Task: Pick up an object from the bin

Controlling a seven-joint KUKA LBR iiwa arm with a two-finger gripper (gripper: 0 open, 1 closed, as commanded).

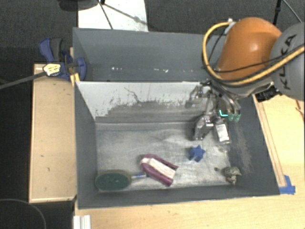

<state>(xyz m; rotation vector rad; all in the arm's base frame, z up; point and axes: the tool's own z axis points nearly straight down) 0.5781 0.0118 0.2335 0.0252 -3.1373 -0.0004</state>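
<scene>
Hand (212,131) near blue star-shaped piece (195,153), scuffed metal bin (138,132)

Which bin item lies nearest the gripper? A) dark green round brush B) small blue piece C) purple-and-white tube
B: the small blue piece sits just below-left of the gripper in the view, while the tube and brush lie farther left.

Robotics lab.
Shown by a KUKA arm (286,56) with orange cover (248,44) and looped cables (208,42), reaching over a scuffed grey metal bin (143,51).
</scene>
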